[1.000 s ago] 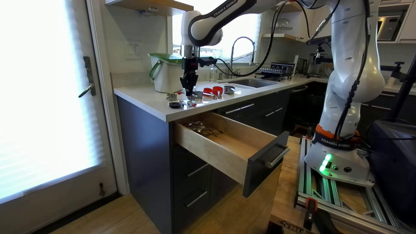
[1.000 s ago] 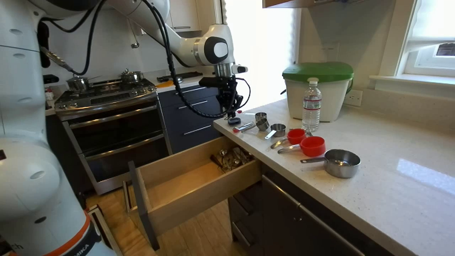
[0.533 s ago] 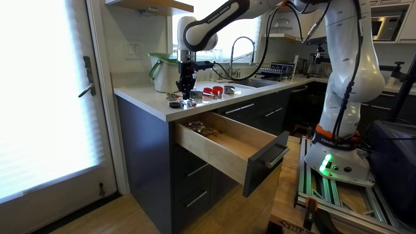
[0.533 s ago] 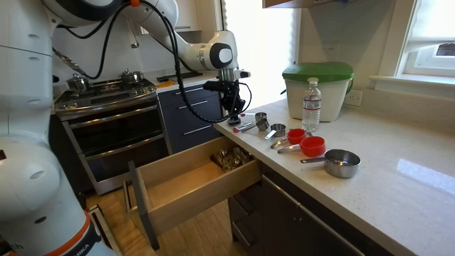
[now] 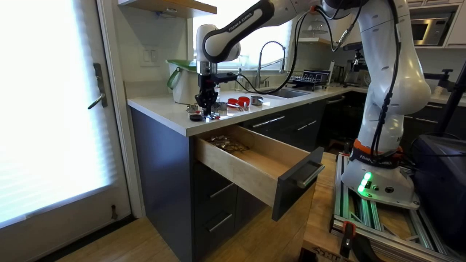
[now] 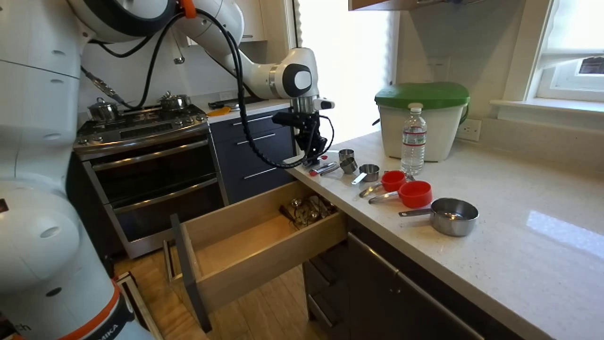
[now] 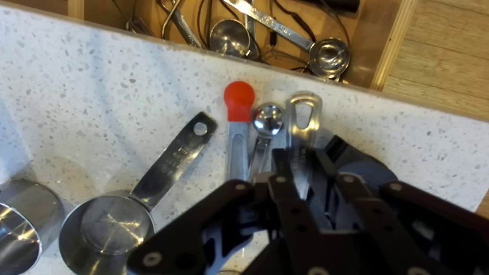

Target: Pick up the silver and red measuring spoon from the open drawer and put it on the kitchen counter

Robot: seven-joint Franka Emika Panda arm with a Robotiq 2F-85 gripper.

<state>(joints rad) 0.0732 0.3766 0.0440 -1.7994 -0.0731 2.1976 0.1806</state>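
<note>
My gripper is shut on the silver handle of a measuring spoon; the handle's looped end points toward the drawer. The spoon's red end shows behind the fingers in an exterior view; in the wrist view it is hidden under the gripper. The gripper is low over the kitchen counter, near its corner, also in both exterior views. I cannot tell if the spoon touches the counter. The drawer stands open below, with several metal utensils at its back.
Beside the held spoon lie another red-tipped spoon, a small silver spoon and a black piece. Steel measuring cups and red ones line the counter. A bottle and green-lidded bin stand behind.
My gripper has moved down toward the counter, near its corner, and the spoon's red end has moved with it. The drawer and the cups have stayed in place.
</note>
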